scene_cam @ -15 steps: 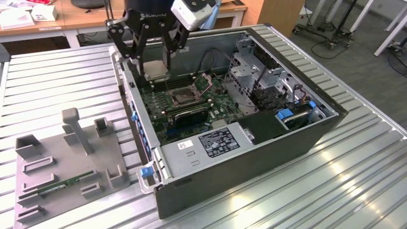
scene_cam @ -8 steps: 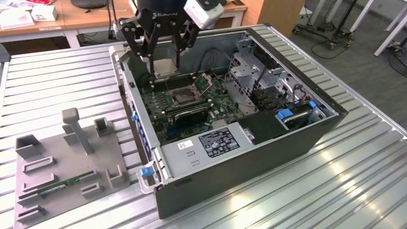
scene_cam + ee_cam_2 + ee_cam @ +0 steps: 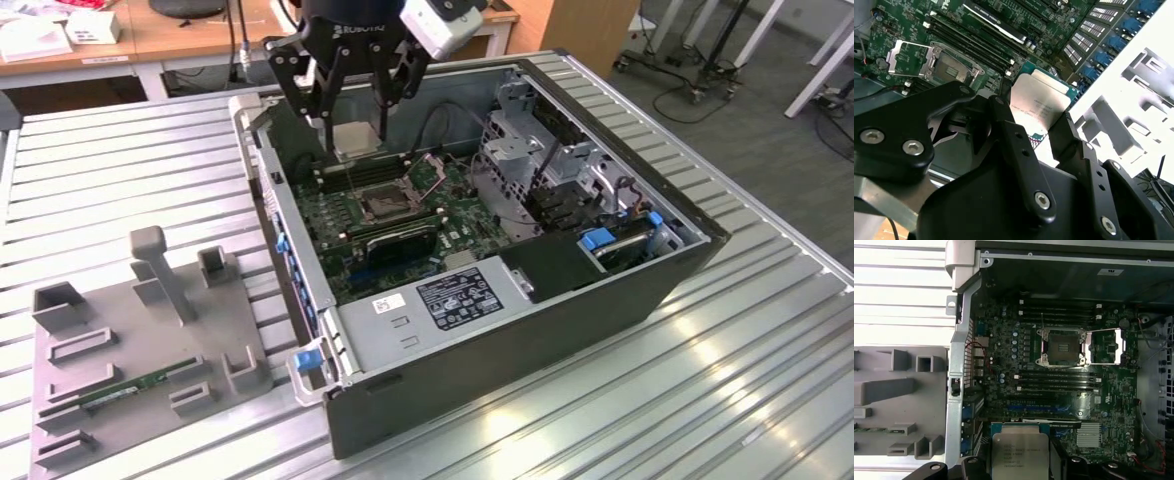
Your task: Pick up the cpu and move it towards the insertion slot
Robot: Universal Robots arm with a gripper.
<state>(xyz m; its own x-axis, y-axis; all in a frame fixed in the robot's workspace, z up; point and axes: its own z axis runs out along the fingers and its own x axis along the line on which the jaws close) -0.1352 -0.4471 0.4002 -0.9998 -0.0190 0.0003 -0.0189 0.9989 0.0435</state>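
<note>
My gripper (image 3: 355,128) hangs over the open computer case and is shut on the cpu (image 3: 354,140), a flat square chip with a silver top and green border. It holds the chip in the air above the green board, clear of the parts below. In the second wrist view the cpu (image 3: 1040,100) sits between two black fingers (image 3: 1004,112). In the first wrist view the cpu (image 3: 1020,455) sits some way off from the insertion slot (image 3: 1061,346). That slot (image 3: 391,203) is a square socket with a silvery frame swung open and a dark centre (image 3: 949,62).
Long black memory slots (image 3: 1056,382) flank the socket. The case walls (image 3: 274,200), a drive cage (image 3: 534,160) and the power supply (image 3: 441,300) ring the board. A grey fixture tray (image 3: 120,340) at the exterior view's left holds a green memory stick (image 3: 134,385).
</note>
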